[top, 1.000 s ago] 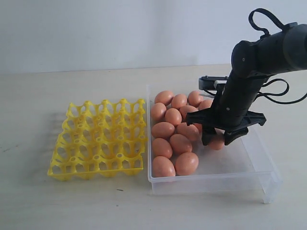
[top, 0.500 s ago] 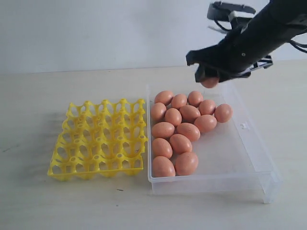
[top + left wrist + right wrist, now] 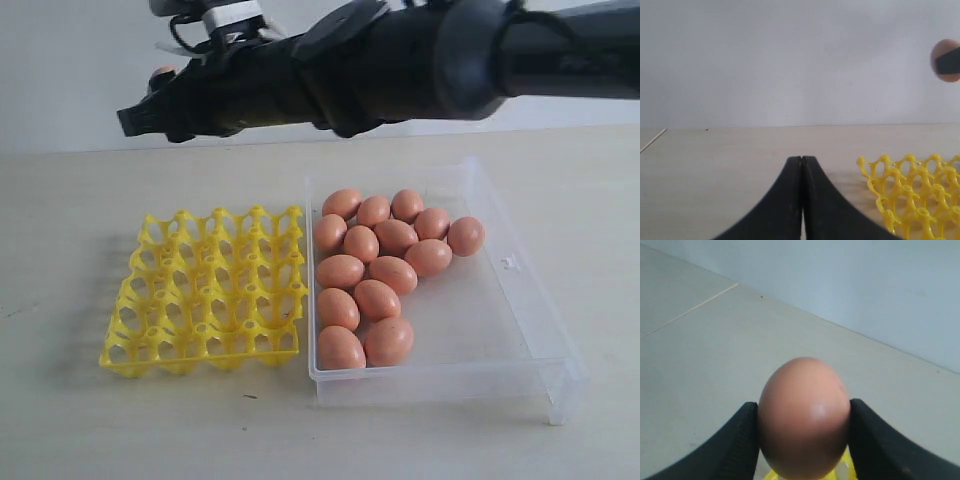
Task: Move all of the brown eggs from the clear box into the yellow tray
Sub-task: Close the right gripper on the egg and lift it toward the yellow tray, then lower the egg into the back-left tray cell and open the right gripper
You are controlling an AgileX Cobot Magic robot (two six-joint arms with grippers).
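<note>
Fifteen brown eggs lie in the clear box, packed touching one another against its left wall and far end, with the box's right and near parts bare. My right arm reaches across the middle of the exterior view, high above the table, and my right tool hangs in the air over the far left part of the scene, above and behind the yellow tray. That tool is clamped on a sixteenth egg, which stands upright between the two black fingers, one pressed to each side of it. A sliver of yellow shows just beneath the egg in my right wrist view. The tray sits on the table just beside the box's left wall, and every cup I can see is unfilled. My left tool is low, near one corner of the tray, its fingers pressed together with nothing between them.
</note>
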